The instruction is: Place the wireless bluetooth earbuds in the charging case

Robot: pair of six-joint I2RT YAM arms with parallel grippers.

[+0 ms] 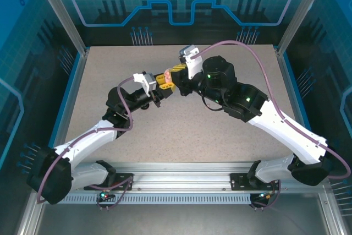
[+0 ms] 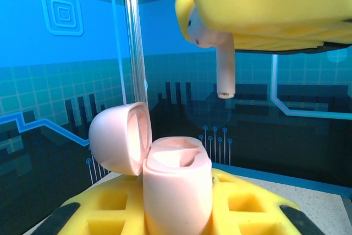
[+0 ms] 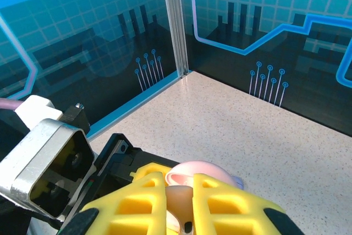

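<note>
My left gripper (image 2: 176, 208) is shut on a pale pink charging case (image 2: 177, 182) that stands upright between its yellow pads. The case's lid (image 2: 117, 144) is swung open to the left. Above the case, my right gripper (image 3: 184, 197) is shut on a pale pink earbud (image 2: 224, 61) whose stem points down, a short gap over the case's open top. In the right wrist view the earbud (image 3: 190, 205) sits between the yellow fingers, with the open lid (image 3: 202, 170) just beyond them. In the top view both grippers meet mid-table at the back, left gripper (image 1: 163, 84), case, right gripper (image 1: 175, 74).
The speckled beige table (image 1: 181, 130) is walled by blue glass panels on aluminium posts (image 2: 133, 42). The left arm's wrist camera housing (image 3: 49, 171) sits close to the right gripper's fingers. A small lilac shape (image 3: 237, 181) peeks out behind the lid.
</note>
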